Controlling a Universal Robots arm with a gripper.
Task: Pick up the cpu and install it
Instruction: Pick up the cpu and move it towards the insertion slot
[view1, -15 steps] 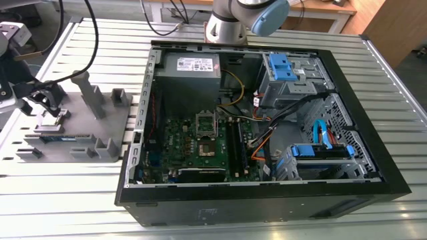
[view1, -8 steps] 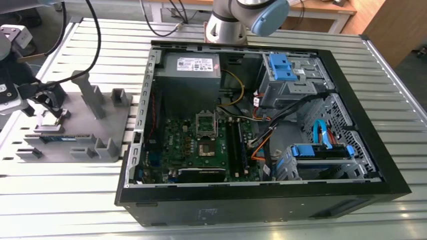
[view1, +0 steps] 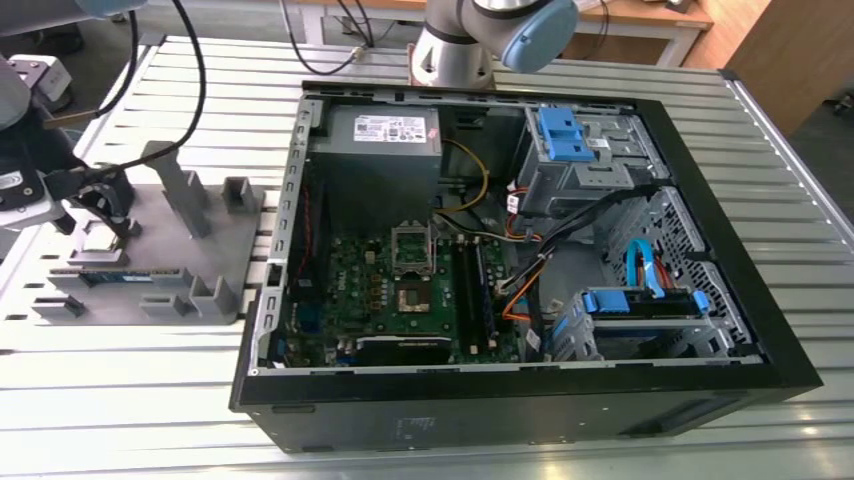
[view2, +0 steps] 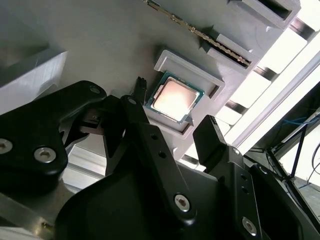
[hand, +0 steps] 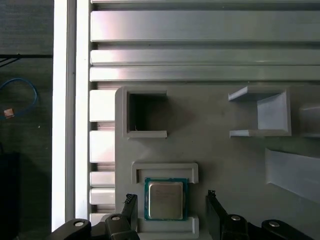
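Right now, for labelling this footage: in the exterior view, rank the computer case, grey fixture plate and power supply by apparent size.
1. computer case, clearly largest
2. grey fixture plate
3. power supply, smallest

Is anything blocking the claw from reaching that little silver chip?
Nothing visible does. The cpu lies bare in its grey holder, and the gripper hangs over it, open, one finger on each side, with only air between.
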